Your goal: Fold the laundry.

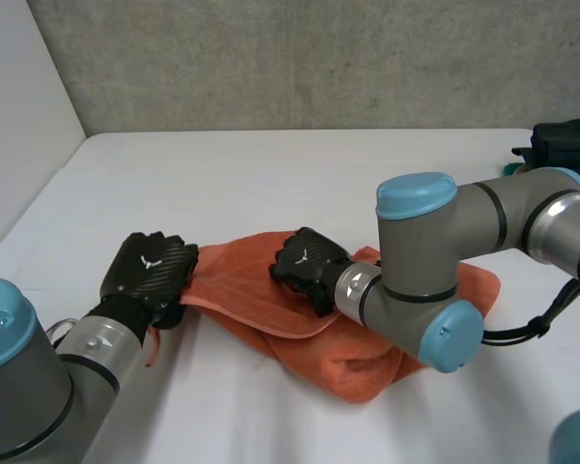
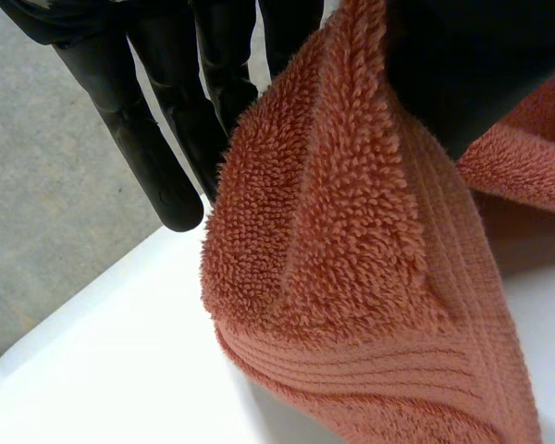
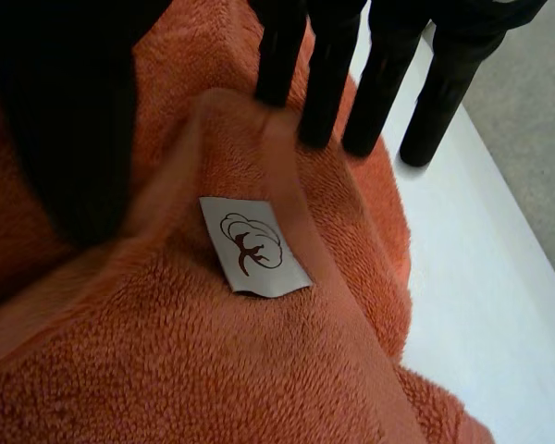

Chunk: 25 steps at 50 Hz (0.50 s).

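Orange terry cloth, a single towel [image 1: 367, 362], lies bunched on the white tabletop [image 1: 271, 184], one end at the left hand [image 1: 150, 271] and its middle under the right hand [image 1: 307, 266].

In the left wrist view we see a corner of the towel caught between the straight fingers [image 2: 157, 157] and the thumb [image 2: 472, 65], so the left hand is pinching it. The cloth hangs away from the palm in a soft fold. We take this grip as an anchor that keeps that end taut and off the tabletop.

The right hand has its fingers [image 3: 316, 102] open and nearly straight over a raised hem [image 3: 287, 194], with the thumb on the palm side of the ridge. We judge it to be not yet nipping that edge. A small white label [image 3: 252, 245] sits just below the fingertips, which suggests a hemmed border turned upward.

With the two hands on separate parts of the cloth, we think the aim is to draw it out flat. The part beyond the right hand is heaped and creased, so a clean fold is not yet possible.
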Each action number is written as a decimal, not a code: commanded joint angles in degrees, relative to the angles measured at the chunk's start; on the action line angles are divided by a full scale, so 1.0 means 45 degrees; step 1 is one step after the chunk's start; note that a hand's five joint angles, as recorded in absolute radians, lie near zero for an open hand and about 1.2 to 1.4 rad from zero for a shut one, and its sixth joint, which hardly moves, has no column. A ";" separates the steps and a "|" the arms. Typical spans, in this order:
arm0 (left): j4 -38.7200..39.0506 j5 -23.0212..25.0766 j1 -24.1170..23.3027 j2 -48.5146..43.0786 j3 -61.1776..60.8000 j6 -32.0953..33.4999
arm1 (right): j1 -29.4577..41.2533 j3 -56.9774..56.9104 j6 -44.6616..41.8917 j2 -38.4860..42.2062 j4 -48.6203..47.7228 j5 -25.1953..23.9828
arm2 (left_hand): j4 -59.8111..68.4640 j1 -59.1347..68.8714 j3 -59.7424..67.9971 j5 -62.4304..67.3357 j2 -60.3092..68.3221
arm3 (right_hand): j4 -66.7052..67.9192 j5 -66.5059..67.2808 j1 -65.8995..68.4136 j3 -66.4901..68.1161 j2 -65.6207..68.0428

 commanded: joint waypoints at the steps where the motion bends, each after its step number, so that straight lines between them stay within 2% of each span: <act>1: 0.0353 -0.0019 0.0197 0.0059 0.0103 0.0019 | -0.0123 -0.0944 0.0215 0.0386 -0.0001 0.0725 | 0.2896 0.2931 0.2912 0.3147 0.2913 | 0.9674 0.9714 0.9606 0.9663 0.9601; 2: 0.0373 0.0000 0.0391 0.0195 0.0199 0.0019 | -0.0182 -0.0790 0.0506 0.0133 -0.0273 0.1345 | 0.2896 0.2931 0.2912 0.3147 0.2913 | 0.9674 0.9714 0.9606 0.9663 0.9601; 4: 0.0354 0.0000 0.0529 0.0371 0.0259 0.0058 | -0.0221 -0.0691 0.0742 -0.0374 -0.0547 0.1915 | 0.2896 0.2931 0.2912 0.3147 0.2913 | 0.9674 0.9714 0.9606 0.9663 0.9601; 6: 0.0334 0.0039 0.0958 0.0878 0.0454 0.0078 | -0.0260 -0.0088 0.0939 -0.2456 -0.0667 0.2618 | 0.2896 0.2931 0.2912 0.3147 0.2913 | 0.9674 0.9714 0.9606 0.9663 0.9601; 8: 0.0275 0.0097 0.1485 0.1347 0.0630 0.0058 | -0.0377 0.0303 0.0803 -0.3360 -0.0550 0.2680 | 0.2896 0.2931 0.2912 0.3147 0.2913 | 0.9674 0.9714 0.9606 0.9663 0.9601; 9: 0.0179 0.0175 0.1796 0.1755 0.0804 0.0058 | -0.0764 0.0925 0.0744 -0.4506 -0.0336 0.2699 | 0.2896 0.2931 0.2912 0.3147 0.2913 | 0.9674 0.9714 0.9606 0.9663 0.9601; 13: -0.0192 0.0741 0.2306 0.2928 0.0981 0.0058 | -0.1879 0.1711 0.0510 -0.6136 0.0464 0.2758 | 0.2896 0.2931 0.2912 0.3147 0.2913 | 0.9674 0.9714 0.9606 0.9663 0.9601; 18: -0.1265 0.2068 0.2989 0.3731 0.1196 0.0059 | -0.2894 0.2549 -0.0212 -0.8243 0.3309 0.2777 | 0.2896 0.2931 0.2912 0.3147 0.2913 | 0.9674 0.9714 0.9606 0.9663 0.9601; 22: -0.2494 0.3647 0.3633 0.3558 0.1352 0.0078 | -0.3365 0.3605 -0.0915 -0.8736 0.4957 0.2719 | 0.2896 0.2931 0.2912 0.3147 0.2913 | 0.9674 0.9714 0.9606 0.9663 0.9601; 25: -0.2752 0.4081 0.3674 0.2759 0.1411 0.0078 | -0.3444 0.4190 -0.1539 -0.8407 0.5019 0.2719 | 0.2896 0.2931 0.2912 0.3147 0.2913 | 0.9674 0.9714 0.9606 0.9663 0.9601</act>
